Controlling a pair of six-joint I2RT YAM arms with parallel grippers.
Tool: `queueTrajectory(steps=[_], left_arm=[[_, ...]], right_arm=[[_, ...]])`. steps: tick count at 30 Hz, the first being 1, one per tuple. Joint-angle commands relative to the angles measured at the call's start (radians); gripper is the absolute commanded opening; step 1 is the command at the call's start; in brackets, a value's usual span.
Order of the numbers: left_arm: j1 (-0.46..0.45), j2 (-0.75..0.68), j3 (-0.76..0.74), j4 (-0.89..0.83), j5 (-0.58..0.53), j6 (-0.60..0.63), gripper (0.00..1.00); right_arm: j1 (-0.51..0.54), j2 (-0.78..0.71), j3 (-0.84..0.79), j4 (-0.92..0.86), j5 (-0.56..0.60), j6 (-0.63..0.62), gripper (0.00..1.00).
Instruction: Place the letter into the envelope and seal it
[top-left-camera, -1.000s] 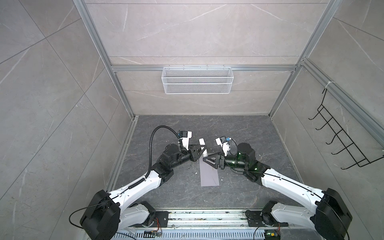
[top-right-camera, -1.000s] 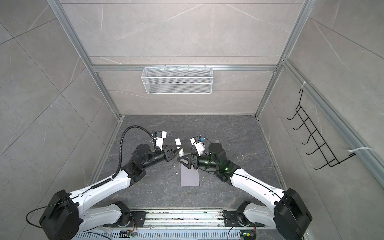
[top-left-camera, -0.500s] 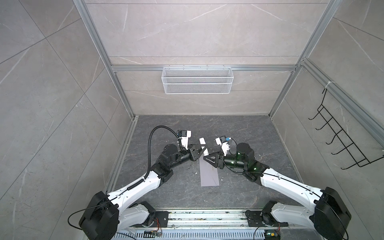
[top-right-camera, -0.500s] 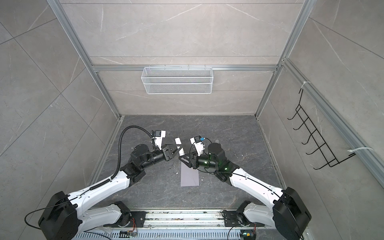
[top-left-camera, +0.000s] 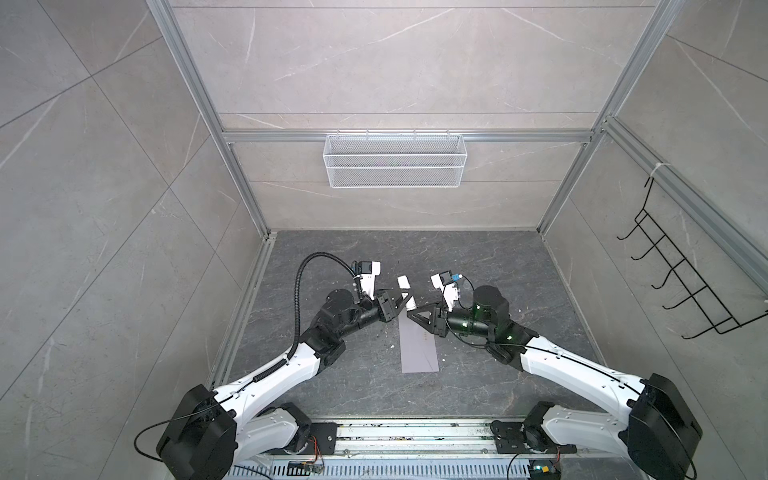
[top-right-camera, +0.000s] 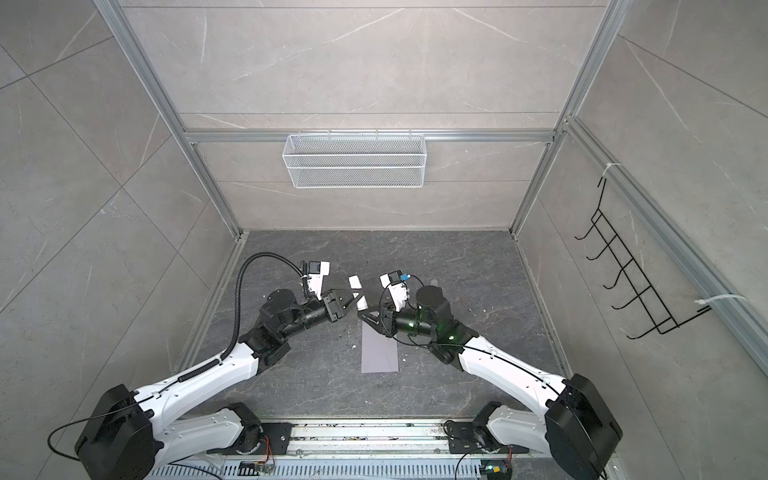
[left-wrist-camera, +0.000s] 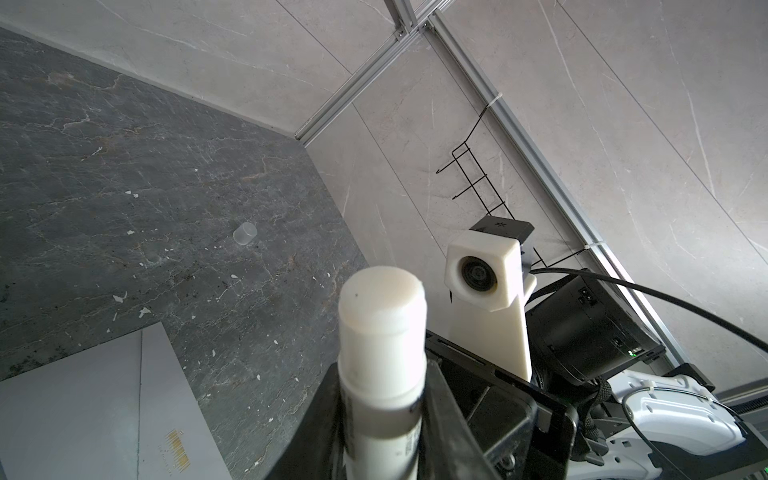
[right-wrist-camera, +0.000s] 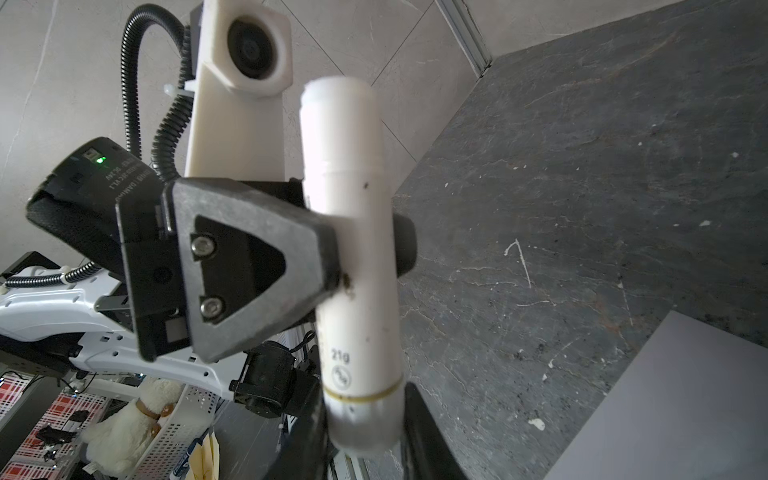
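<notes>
The pale lavender-grey envelope (top-left-camera: 417, 349) (top-right-camera: 379, 351) lies flat on the dark floor, its small orange mark showing in the left wrist view (left-wrist-camera: 83, 415). The letter is hidden. A white glue stick (top-left-camera: 405, 293) (left-wrist-camera: 382, 332) (right-wrist-camera: 353, 249) hangs above the envelope's far end, uncapped. My left gripper (top-left-camera: 404, 298) (left-wrist-camera: 382, 399) is shut on its middle. My right gripper (top-left-camera: 413, 314) (right-wrist-camera: 363, 428) is shut on its base end, with a finger on each side.
A small translucent cap (left-wrist-camera: 244, 233) stands on the floor beyond the envelope. White flecks dot the floor. A wire basket (top-left-camera: 395, 166) hangs on the back wall. A black hook rack (top-left-camera: 685, 291) is on the right wall.
My right gripper has closed its jaws onto the glue stick's base end. The left gripper has kept its grip and barely moved. The envelope has not shifted.
</notes>
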Motion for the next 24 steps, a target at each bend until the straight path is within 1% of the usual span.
queueTrajectory(steps=[1,5,13,16,24], left_arm=[[0.005,-0.023,-0.001,0.058,0.026,-0.002,0.0],[0.004,-0.024,-0.004,0.062,0.025,-0.007,0.0],[0.005,-0.018,-0.01,0.081,0.027,-0.02,0.0],[0.004,-0.018,-0.011,0.084,0.028,-0.024,0.0],[0.005,-0.017,-0.016,0.088,0.022,-0.025,0.0]], right_arm=[[0.005,0.004,0.031,0.04,-0.007,0.013,0.26],[0.005,0.009,0.036,0.039,-0.002,0.012,0.26],[0.005,0.019,0.046,0.039,0.012,0.014,0.36],[0.005,0.024,0.049,0.044,0.012,0.015,0.36],[0.005,0.027,0.053,0.042,0.009,0.015,0.2]])
